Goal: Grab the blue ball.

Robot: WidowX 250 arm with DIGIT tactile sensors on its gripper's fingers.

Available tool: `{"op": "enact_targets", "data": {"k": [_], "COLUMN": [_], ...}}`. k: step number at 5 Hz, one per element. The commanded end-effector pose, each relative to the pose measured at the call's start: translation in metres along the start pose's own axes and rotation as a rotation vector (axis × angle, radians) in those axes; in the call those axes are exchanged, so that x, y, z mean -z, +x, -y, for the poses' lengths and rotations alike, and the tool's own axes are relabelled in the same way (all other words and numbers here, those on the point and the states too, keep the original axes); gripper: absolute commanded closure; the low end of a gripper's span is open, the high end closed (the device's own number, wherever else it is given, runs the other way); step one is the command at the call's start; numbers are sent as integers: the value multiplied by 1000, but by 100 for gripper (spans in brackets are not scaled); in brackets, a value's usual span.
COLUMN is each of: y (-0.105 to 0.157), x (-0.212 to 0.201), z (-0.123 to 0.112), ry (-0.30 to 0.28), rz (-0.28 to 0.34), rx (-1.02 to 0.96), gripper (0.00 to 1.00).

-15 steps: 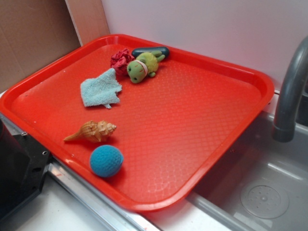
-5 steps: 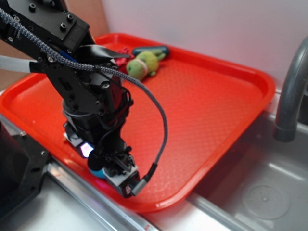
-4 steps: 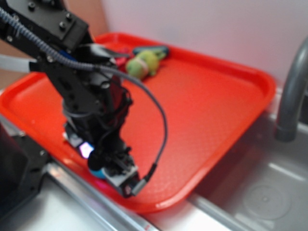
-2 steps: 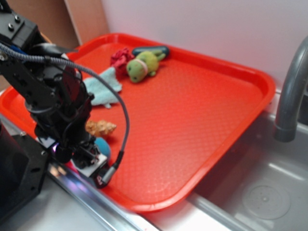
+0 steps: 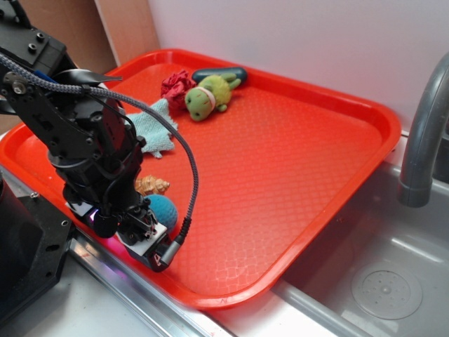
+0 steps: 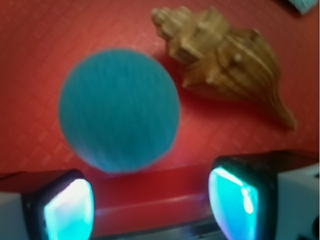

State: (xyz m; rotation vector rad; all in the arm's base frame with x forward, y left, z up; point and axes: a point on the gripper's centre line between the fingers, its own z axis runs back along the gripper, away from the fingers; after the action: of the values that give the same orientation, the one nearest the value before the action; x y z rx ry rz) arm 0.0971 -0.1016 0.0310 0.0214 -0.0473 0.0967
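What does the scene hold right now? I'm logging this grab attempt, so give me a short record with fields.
target: blue ball, on the red tray near its front edge
tool: open, fingers either side, ball just ahead of the tips, not yet between them
nearest neighbour: seashell, right beside the ball
far corner: green plush toy, red crumpled item, dark oblong object
also on tray: light-blue cloth
beside tray: sink with faucet

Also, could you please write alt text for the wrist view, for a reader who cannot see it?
A blue ball sits on a red tray, just beyond the open gripper, whose two fingertips glow at the bottom edge. A tan seashell lies beside the ball, to its upper right.
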Motion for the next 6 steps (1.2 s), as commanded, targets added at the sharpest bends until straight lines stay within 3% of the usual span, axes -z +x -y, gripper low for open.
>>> {"op": "enact_targets", "data": {"k": [1,4,5,6], "y": [19,39,40,40], "x": [-18,9,14,1], "z": [4,16,19,11], "ry": [-177,-188,-178,-193], "rz": [8,-41,-62,-48], "rx": [91,92,64,65], "gripper": [0,0,100,100]}}
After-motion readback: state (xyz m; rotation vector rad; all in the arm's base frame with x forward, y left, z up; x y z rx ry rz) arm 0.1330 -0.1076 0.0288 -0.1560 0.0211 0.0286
